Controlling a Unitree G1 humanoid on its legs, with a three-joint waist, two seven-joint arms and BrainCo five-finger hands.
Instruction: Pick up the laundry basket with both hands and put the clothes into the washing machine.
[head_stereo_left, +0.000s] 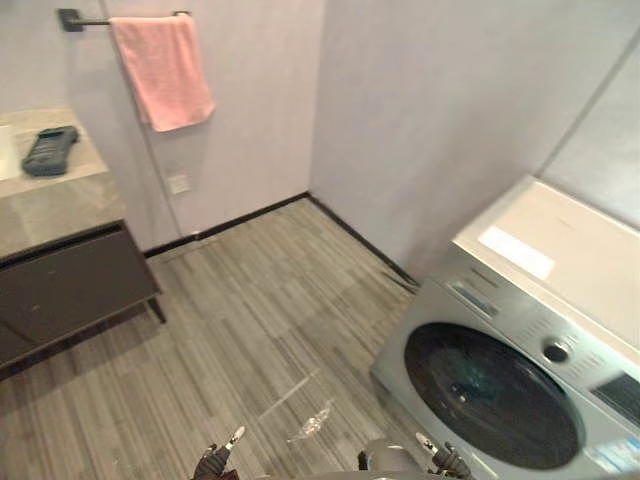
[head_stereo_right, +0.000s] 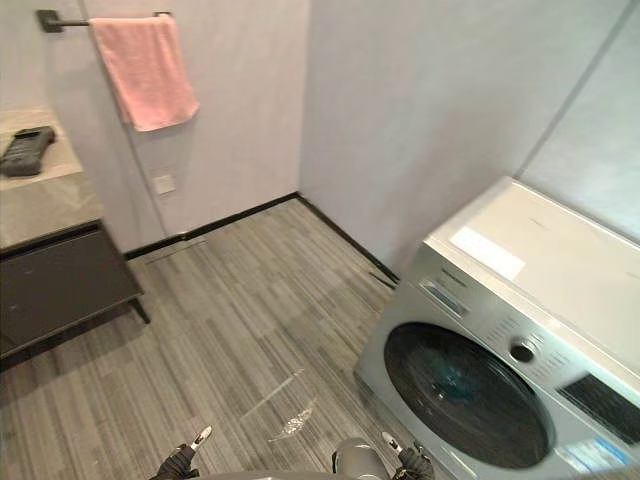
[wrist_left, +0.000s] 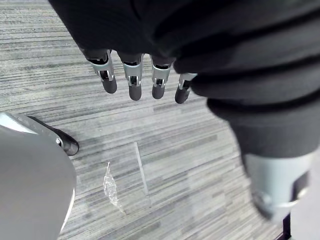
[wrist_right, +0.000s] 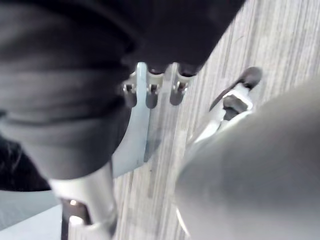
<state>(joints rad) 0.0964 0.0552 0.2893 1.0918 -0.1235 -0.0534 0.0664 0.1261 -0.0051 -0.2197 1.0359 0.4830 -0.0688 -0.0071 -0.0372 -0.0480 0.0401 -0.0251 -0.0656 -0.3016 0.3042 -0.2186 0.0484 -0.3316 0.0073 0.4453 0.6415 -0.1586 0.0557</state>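
The silver-grey washing machine (head_stereo_left: 530, 300) stands at the right against the wall, a white label on its white top. Its round dark glass door (head_stereo_left: 490, 395) is closed and faces the floor in front of me. My left hand (head_stereo_left: 218, 460) hangs low at the bottom edge, over the striped grey floor; its fingers (wrist_left: 132, 82) hang straight and relaxed with nothing in them. My right hand (head_stereo_left: 440, 462) hangs close to the machine's front corner, and its fingers (wrist_right: 150, 92) are likewise relaxed and hold nothing.
A pink towel (head_stereo_left: 162, 70) hangs from a wall bar at the back left. Below it, a dark vanity cabinet (head_stereo_left: 70, 290) carries a stone counter with a dark device (head_stereo_left: 50, 150) on it. A scrap of clear plastic (head_stereo_left: 310, 425) lies on the floor between my hands.
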